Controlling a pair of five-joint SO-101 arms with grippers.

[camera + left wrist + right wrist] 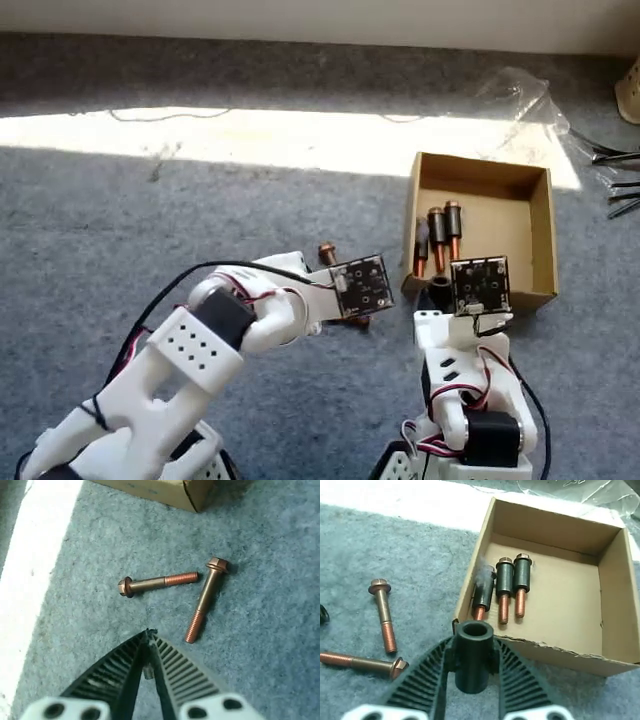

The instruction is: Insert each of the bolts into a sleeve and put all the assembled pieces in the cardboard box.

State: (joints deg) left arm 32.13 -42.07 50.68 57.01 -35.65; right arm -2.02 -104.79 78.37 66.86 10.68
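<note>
My right claw [473,649] pinches a black sleeve [472,667] just outside the cardboard box [560,655]. My left claw [149,639], pressed together, hovers near two bolts [159,582] lying on the grey surface [260,655]. They look like stiff, smooth metal, so I'd grip one mid-shank.

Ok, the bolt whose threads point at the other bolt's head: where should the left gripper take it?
I'd take the bolt by its smooth shank just behind the flanged head, coming straight down with the left gripper, now shut, opened across its length. It lies flat on the carpet, and this leaves the threads free for the sleeve in the right gripper.
</note>
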